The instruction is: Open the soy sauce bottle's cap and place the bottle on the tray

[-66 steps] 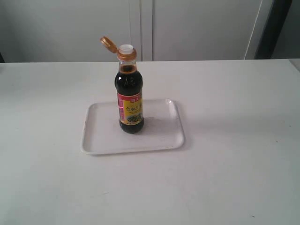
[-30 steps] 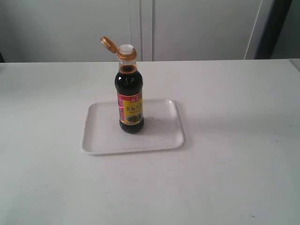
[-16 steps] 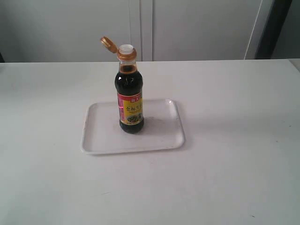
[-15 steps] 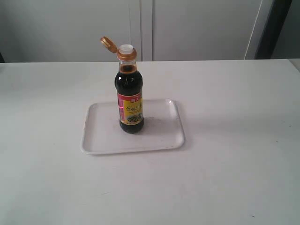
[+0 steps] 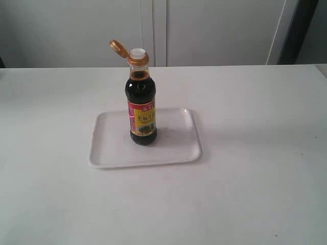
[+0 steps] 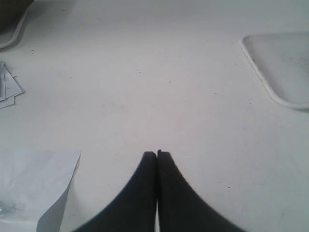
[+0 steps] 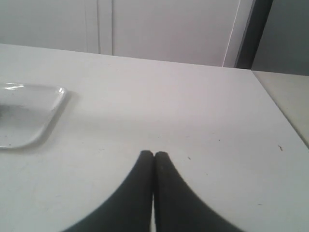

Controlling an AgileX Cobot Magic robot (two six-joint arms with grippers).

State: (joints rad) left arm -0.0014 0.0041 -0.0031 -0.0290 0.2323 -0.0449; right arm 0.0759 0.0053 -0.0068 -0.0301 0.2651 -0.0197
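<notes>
- The left hand is clenched, its two dark fingers pressed flat together with nothing between them, low over the bare counter.
- The right hand is clenched the same way, fingers touching along their length and gripping nothing, also over the counter.
- Neither hand shows in the exterior view; both are well apart from the bottle.
- The soy sauce bottle stands upright on the tray, a little left of the tray's middle, dark liquid filling it up to the neck.
- Its cap is flipped open, tilted up and to the left on its hinge, leaving the white spout bare above the orange-brown collar.
- The label is yellow with a red band on top and carries Chinese characters; they are too small to read, and no brand can be made out.
- The tray lies flat on the white counter; two rounded corners of it show in each wrist view.
- Loose sheets of paper lie on the counter near the left hand.
- Pale cabinet doors stand behind the counter.
</notes>
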